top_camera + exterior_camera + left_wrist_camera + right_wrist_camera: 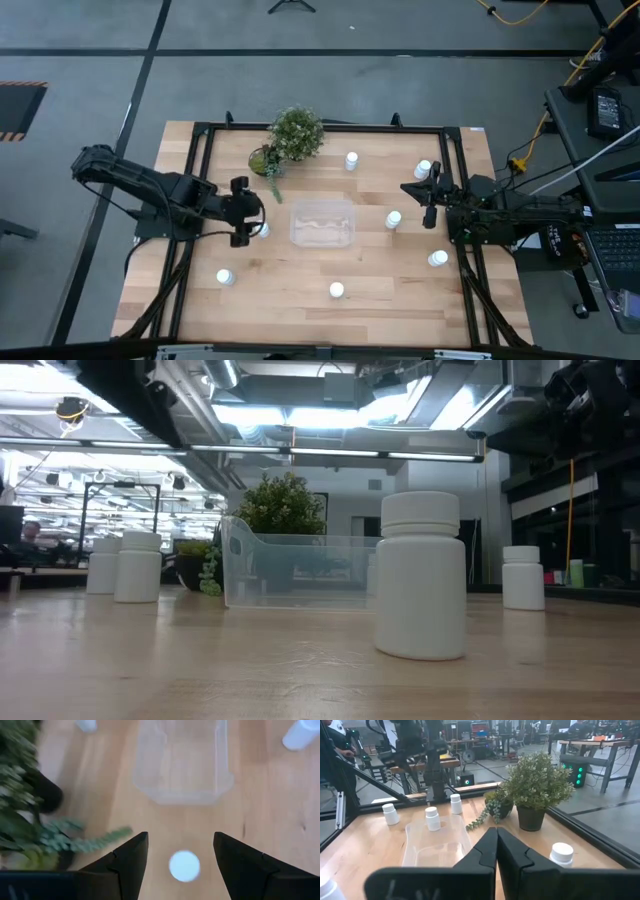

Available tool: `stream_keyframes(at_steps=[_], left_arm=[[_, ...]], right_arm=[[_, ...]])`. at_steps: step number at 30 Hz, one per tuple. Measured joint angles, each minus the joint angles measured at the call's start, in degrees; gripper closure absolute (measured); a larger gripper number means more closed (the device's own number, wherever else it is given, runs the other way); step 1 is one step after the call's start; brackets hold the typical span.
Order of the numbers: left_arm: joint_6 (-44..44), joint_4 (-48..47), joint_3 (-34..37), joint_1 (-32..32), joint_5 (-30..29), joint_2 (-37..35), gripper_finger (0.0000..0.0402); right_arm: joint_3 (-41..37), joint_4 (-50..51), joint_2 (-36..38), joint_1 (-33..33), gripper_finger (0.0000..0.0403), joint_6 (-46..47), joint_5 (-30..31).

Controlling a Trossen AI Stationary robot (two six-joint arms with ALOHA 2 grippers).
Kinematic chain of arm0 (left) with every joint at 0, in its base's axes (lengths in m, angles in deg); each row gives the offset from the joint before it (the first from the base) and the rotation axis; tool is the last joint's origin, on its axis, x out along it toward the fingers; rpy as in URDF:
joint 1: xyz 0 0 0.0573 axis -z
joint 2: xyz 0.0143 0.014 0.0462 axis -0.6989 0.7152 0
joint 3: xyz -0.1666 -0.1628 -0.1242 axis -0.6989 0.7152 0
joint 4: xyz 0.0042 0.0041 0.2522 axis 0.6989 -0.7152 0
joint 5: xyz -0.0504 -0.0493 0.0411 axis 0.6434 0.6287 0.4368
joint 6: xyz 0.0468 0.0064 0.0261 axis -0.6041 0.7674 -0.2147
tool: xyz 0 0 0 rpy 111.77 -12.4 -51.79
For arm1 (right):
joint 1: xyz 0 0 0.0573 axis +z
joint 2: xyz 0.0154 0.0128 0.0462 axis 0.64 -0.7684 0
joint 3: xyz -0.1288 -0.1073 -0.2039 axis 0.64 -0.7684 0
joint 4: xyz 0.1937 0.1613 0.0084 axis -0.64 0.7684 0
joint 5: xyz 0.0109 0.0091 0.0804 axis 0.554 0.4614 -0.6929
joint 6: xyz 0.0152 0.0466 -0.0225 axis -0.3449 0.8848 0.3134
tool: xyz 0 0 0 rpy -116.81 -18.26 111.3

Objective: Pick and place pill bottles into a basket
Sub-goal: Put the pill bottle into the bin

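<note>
The likeliest slip here is a finger landing on the cap of the pill bottle [184, 865] or nudging it over as the left gripper [181, 865] descends, and the trailing fronds of the potted plant [290, 135] just beside could snag it. That bottle stands upright on the counter [380, 285] directly below the left gripper, centred between its wide-apart fingers and untouched, with the empty clear basket [321, 222] near ahead. The right gripper [431, 196] waits pressed together at the counter's right side, holding nothing.
</note>
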Motion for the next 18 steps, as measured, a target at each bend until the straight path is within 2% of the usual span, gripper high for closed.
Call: stream_keyframes(at_steps=[10,18], left_arm=[[11.64,-0.28,5.51,-0.02,1.1,3.59,0.0182],[11.72,5.03,10.19,-0.02,0.75,3.57,0.0182]], right_arm=[[0.0,2.43,-0.01,-0.01,0.0391,-0.63,0.0],[0.0,3.04,-0.01,-0.01,0.0391,-0.39,0.0]])
